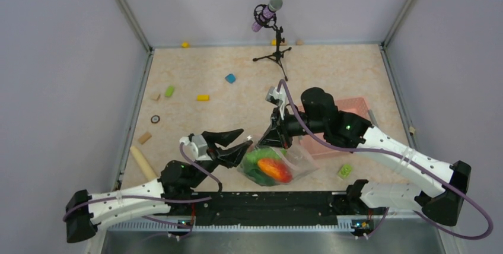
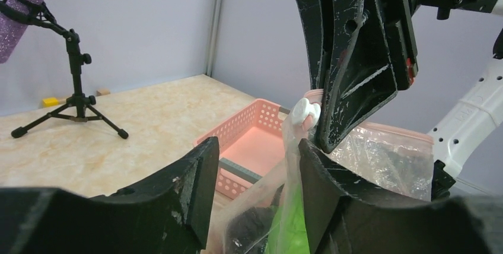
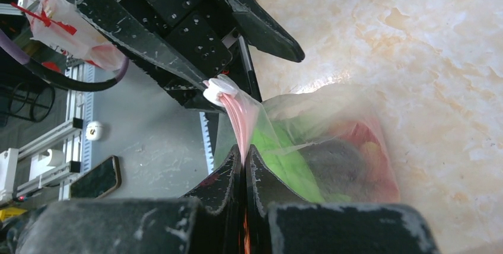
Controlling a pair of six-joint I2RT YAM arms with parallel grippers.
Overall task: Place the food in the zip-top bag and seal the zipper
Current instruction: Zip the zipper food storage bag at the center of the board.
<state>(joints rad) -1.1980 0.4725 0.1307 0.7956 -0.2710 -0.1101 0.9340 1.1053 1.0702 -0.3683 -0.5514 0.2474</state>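
Bag (image 1: 298, 158) lay on the table just off the basket's (image 1: 356, 107) near-left corner, touching or almost touching it; we couldn't tell which. Food (image 1: 268, 167) sat inside the bag: green pieces and a red-orange one, with a dark blur we couldn't name.

Right arm reached from its base up along the basket's near side, elbow bent, wrist over the basket's left end, and the gripper angled down and away from the basket. Right gripper (image 3: 244, 152) was clamped tight on the pink zipper (image 3: 240, 120), lifting that mouth edge off the table. A white slider (image 3: 220, 89) sat on the strip, just past the right fingertips, on the side away from the basket.

Left arm lay low, forearm stretched toward the basket and wrist raised. Left gripper (image 1: 245, 138) pointed at the basket with its jaws part-open, straddling the bag's raised edge near the slider. One finger (image 2: 332, 183) touched the plastic and the other stood clear, so nothing was gripped.
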